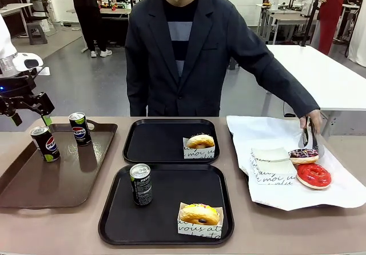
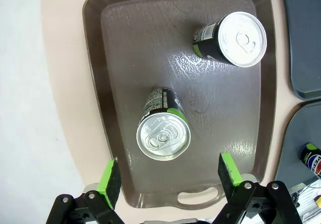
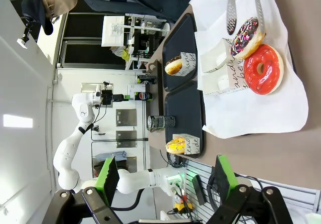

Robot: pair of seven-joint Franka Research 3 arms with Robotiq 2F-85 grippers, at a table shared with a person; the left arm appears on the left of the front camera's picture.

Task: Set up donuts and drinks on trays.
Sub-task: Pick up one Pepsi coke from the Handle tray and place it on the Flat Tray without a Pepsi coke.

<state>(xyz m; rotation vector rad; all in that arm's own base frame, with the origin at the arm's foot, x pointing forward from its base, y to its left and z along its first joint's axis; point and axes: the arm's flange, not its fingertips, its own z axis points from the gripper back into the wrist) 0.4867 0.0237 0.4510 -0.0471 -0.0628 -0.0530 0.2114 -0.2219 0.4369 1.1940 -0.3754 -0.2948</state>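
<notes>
The left fingers (image 2: 110,179) are standing wide open, gripping nothing, and hovering over the brown tray (image 2: 125,58), where two cans are standing upright. The nearer can (image 2: 163,137) is sitting ahead of the pads rather than squarely between them. A straight descent is therefore risking a pad landing on its silver rim. Being slim and tall, it is probably tipping easily, and could be knocking the other can (image 2: 243,38).

A low carry toward the far black tray (image 1: 154,143) is also risking a clip on the can (image 1: 140,183) standing on the near tray (image 1: 166,215).

The right fingers (image 3: 108,176) are open too, holding nothing, beside the tabletop (image 3: 261,153).

The cans are showing black sides, silver tops, green accents and a round logo. One sleeved donut (image 1: 199,214) is sitting on the near tray, another (image 1: 200,141) on the far one, which is lacking a drink.
</notes>
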